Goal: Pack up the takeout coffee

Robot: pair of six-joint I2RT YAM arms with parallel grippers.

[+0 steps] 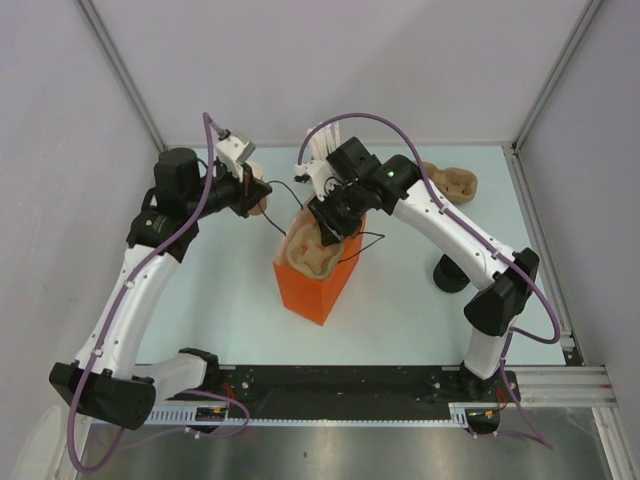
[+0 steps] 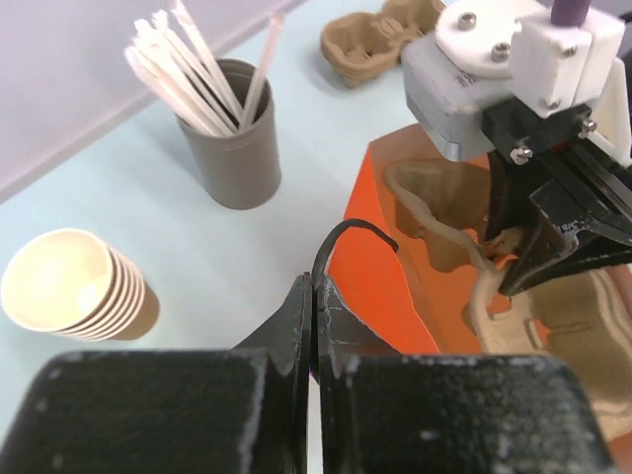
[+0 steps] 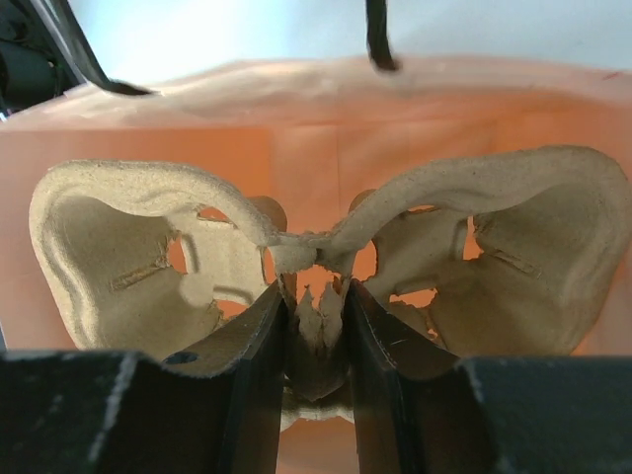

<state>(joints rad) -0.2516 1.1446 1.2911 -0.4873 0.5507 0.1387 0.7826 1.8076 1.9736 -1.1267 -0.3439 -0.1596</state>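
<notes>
An orange paper bag (image 1: 315,287) stands upright mid-table, its mouth open. My left gripper (image 1: 262,196) is shut on one of the bag's thin black handles (image 2: 348,229), which arches out from between its fingertips (image 2: 296,301). My right gripper (image 3: 314,293) reaches into the bag's mouth from above. It is shut on the middle ridge of a tan pulp cup carrier (image 3: 109,227) that sits inside the bag (image 3: 148,148). In the left wrist view the carrier (image 2: 553,316) shows under the right gripper's body. The takeout coffee is out of view in every frame.
A stack of nested brown cups (image 2: 74,286) stands left of the bag, and a grey cup of white sticks (image 2: 232,148) behind it. A second pulp carrier (image 1: 455,182) lies at the back right. A black round object (image 1: 452,272) sits near the right arm.
</notes>
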